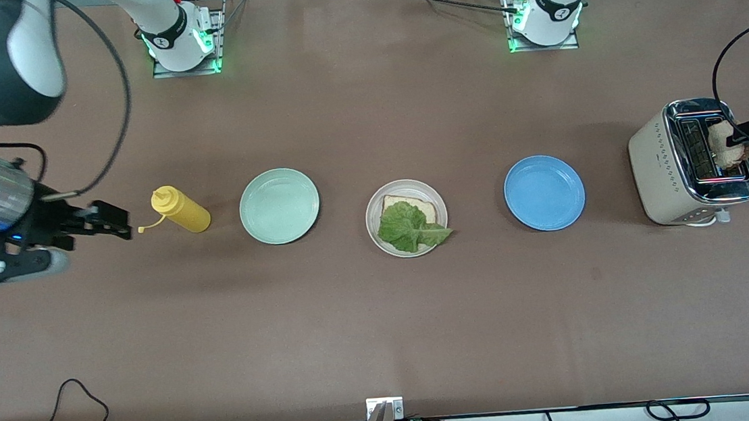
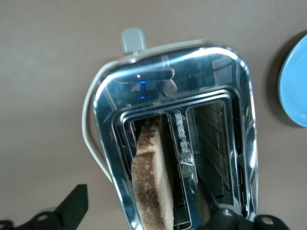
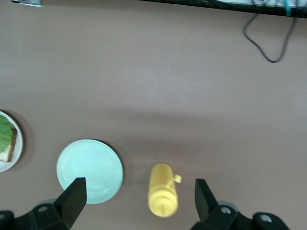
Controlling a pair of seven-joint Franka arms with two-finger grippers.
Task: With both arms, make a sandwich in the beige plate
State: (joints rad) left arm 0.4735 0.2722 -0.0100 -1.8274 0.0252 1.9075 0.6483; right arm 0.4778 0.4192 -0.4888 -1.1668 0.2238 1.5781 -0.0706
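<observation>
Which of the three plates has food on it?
The beige plate, the middle one: it holds a bread slice with lettuce on top. The mint green plate and blue plate hold nothing.

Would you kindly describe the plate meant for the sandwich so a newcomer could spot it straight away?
Three round plates lie in a row across the brown table. The beige plate is the middle one, between the mint green plate and the blue plate. It alone is off-white and loaded: a bread slice with a lettuce leaf on top.

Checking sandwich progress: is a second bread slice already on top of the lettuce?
No, the lettuce lies uncovered on one bread slice in the beige plate.
</observation>
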